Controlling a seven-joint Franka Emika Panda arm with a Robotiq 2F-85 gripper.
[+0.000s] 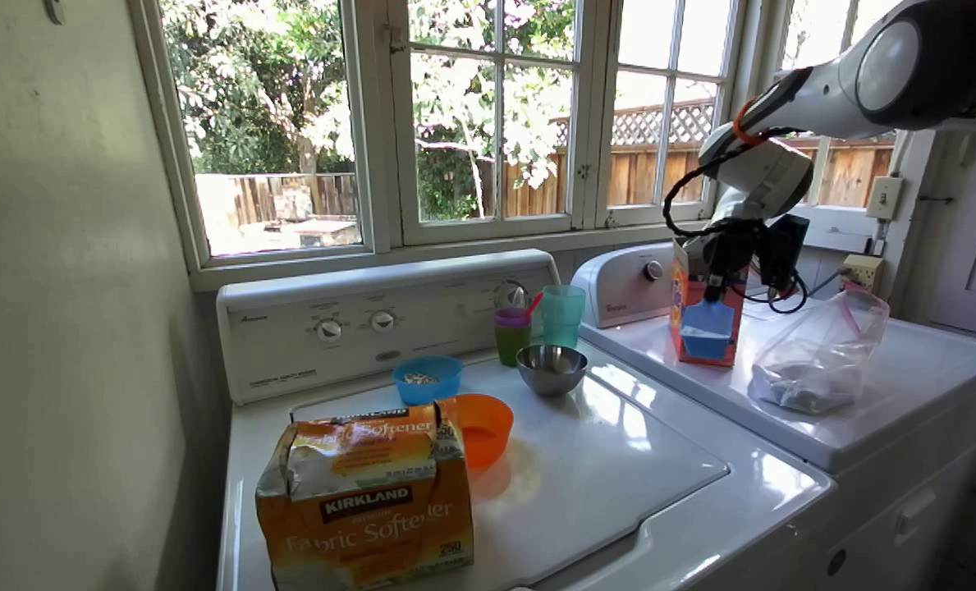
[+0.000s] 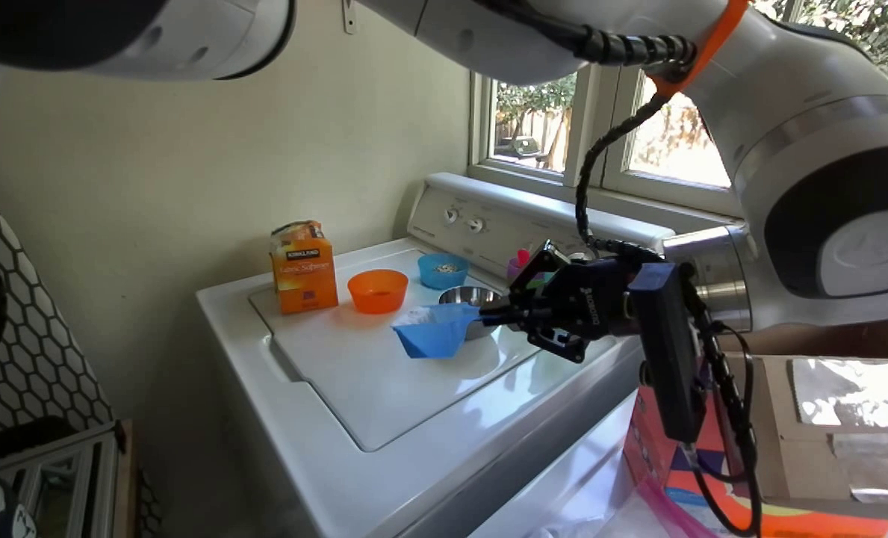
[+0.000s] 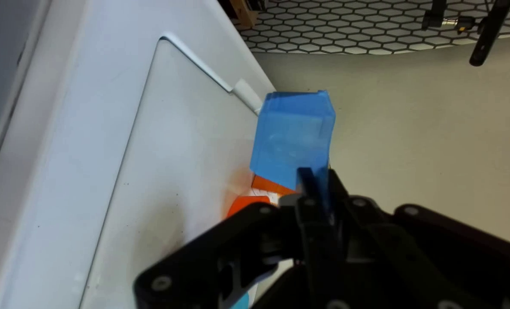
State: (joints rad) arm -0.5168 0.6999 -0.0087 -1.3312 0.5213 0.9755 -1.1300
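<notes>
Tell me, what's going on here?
The robot's gripper is shut on a blue scoop, holding it up in the air with what looks like white powder in it. On the washing machine stand an orange bowl, a blue bowl, a metal bowl and a Kirkland fabric softener box. A clear plastic bag rests on the neighboring machine.

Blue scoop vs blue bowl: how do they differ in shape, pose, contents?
Shape: the blue scoop is boxy with a handle; the blue bowl is round, no handle visible.
Pose: the scoop is held in the air by the gripper; the bowl rests on the washer.
Contents: the scoop carries white powdery-looking stuff; the bowl, pale bits.
Shared: both blue, both loaded.
</notes>
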